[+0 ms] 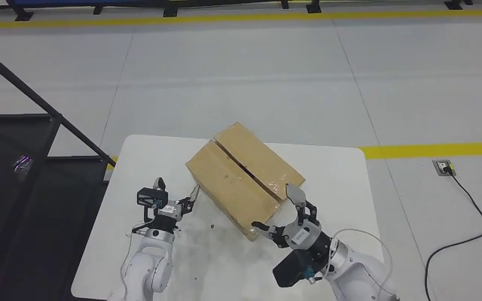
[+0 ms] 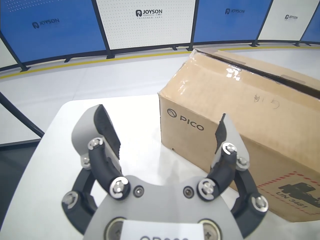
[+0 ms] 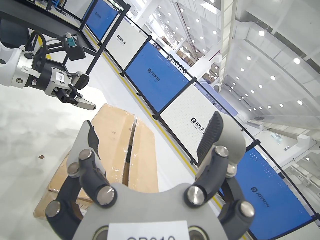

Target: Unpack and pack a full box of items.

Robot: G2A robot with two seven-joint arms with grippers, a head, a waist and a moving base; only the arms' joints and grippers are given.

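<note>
A brown cardboard box lies at an angle in the middle of the white table, its two top flaps down with a thin dark gap along the seam. My left gripper hovers open just off the box's near left corner, with nothing between its fingers; the left wrist view shows the box right beyond the open left gripper. My right gripper stands open at the box's near right corner, tilted upward. In the right wrist view the right gripper is empty above the box, with the left gripper farther off.
A black metal frame stands off the table's left side. There is bare table to the right of the box and in front of it. A small dark speck lies on the table between the grippers. A floor socket with a cable sits to the right.
</note>
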